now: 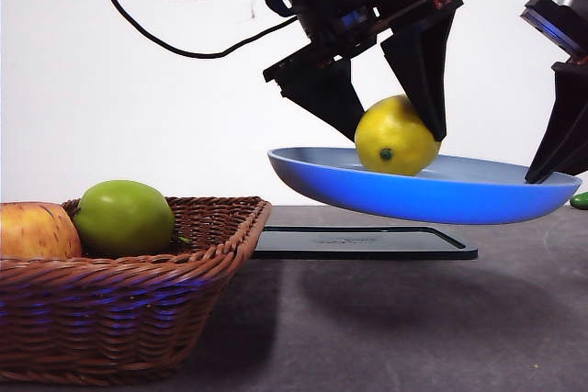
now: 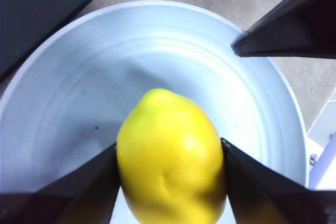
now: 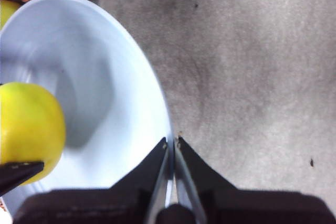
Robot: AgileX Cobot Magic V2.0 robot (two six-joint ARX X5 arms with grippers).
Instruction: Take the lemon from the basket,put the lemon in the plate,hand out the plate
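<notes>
Two grippers share this step, so time them together. Nearest in the front view sits the basket [image 1: 129, 273], holding only a green apple [image 1: 124, 218] and a red-yellow apple [image 1: 32, 229]; you are done with it. Beyond it, your left gripper [image 2: 170, 161] clamps the lemon [image 2: 170, 161] between both jaws, and the fruit looks to be touching, or just above, the floor of the plate [image 2: 79, 93]. Your right gripper [image 3: 172, 148] pinches that plate's rim at its far side from the basket, jaws closed on the thin edge, and holds it in the air above the black tray [image 1: 363, 243], tilted slightly.

Keep the right grip firm and level the plate before you release. Part the left jaws slowly, so the lemon settles instead of rolling toward the low rim. Lift the left gripper straight up clear of the rim, and only then carry the plate outward.
</notes>
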